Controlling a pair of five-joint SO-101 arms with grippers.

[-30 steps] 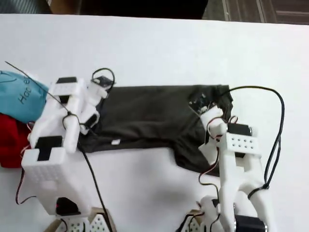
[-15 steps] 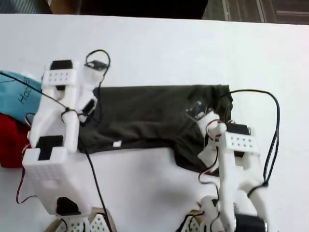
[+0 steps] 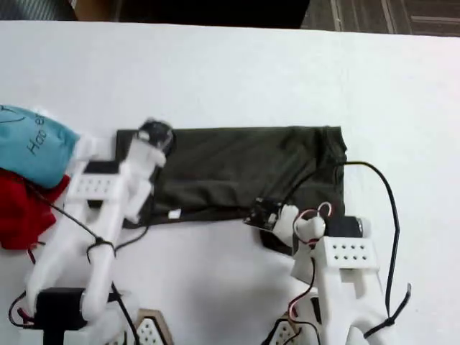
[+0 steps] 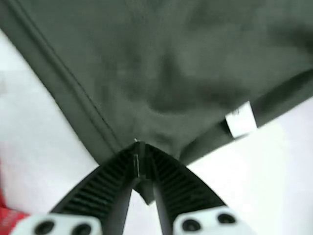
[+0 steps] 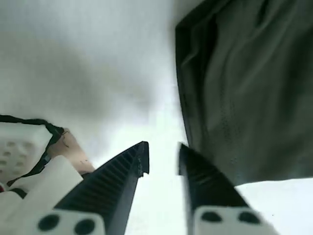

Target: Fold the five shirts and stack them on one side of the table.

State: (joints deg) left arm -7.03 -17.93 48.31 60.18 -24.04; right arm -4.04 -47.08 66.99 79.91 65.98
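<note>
Change: both arms drawn back; dark green shirt lies as before.
Left gripper: pinching its hem.
Right gripper: spread, empty.
Meaning: likely mid-fold; stacking not yet begun.

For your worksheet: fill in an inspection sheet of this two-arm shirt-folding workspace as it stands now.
Surface: white table, bare around the shirts.
Job's things: dark shirt spread flat mid-table, partly folded; blue shirt and red shirt bunched together at the table edge on the left arm's side.
Clutter: nothing seen.
End effectors: left end effector shut on the dark shirt's edge; right end effector open over bare table beside the shirt.
Cables: black cable loops off the right arm, above the table.
Surroundings: dark floor beyond the far edge.
</note>
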